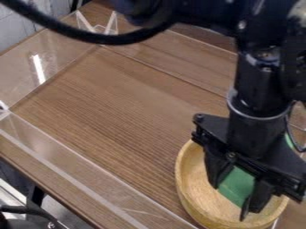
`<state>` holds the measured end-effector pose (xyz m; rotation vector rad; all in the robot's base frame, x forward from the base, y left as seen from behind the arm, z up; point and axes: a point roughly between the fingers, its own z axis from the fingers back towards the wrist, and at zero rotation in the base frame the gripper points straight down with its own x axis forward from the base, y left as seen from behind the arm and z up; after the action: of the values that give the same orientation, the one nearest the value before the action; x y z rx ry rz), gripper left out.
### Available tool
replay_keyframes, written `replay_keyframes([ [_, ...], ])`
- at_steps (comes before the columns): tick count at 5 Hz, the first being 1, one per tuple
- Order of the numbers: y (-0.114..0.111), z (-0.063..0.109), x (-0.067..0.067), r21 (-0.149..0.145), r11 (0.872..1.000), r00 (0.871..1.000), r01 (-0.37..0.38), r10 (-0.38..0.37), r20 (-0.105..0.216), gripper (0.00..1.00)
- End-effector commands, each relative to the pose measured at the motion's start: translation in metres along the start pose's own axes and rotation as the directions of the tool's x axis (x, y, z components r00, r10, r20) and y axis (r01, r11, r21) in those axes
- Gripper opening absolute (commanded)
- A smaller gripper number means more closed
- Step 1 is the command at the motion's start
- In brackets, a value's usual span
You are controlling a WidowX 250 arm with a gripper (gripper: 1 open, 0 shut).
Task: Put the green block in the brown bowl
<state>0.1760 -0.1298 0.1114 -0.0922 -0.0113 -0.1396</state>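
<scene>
Nearest to me, the bowl (pixel 203 199) sat at the front right corner of the tabletop (pixel 120 107), its thick tan rim partly cut off by the bottom of the view. Directly over it hung my end effector (pixel 245 186), pointing straight down, its dark fingers reaching into the bowl's hollow. Between those fingers I could see the block (pixel 242 184), bright green, pinched tight with the jaws closed on it. I could not tell whether its lower end touched the bowl's floor or hung just above it; the fingers hid that.

As I judged it, the task was most of the way through: the block was picked up and carried to the right place, inside the rim's outline. What remained was to let go of it and lift clear.

Farther back the wood-grain tabletop lay bare inside a low clear wall (pixel 60 170). At the far edge stood a small clear bracket (pixel 98 29), well apart from the bowl.
</scene>
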Motion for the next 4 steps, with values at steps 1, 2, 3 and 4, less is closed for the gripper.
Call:
replay_keyframes([
  [1,-0.0004,0.0098,0.0061,-0.036,0.999,0.998,-0.013,0.015,0.054,0.0],
  [2,0.002,0.0083,0.0084,-0.046,0.999,0.998,-0.026,0.029,0.055,0.0],
  [3,0.0046,0.0056,0.0113,-0.056,0.998,0.998,-0.039,0.042,0.055,0.0],
  [4,0.0058,0.002,0.0144,-0.066,0.997,0.997,-0.05,0.053,0.054,0.0],
])
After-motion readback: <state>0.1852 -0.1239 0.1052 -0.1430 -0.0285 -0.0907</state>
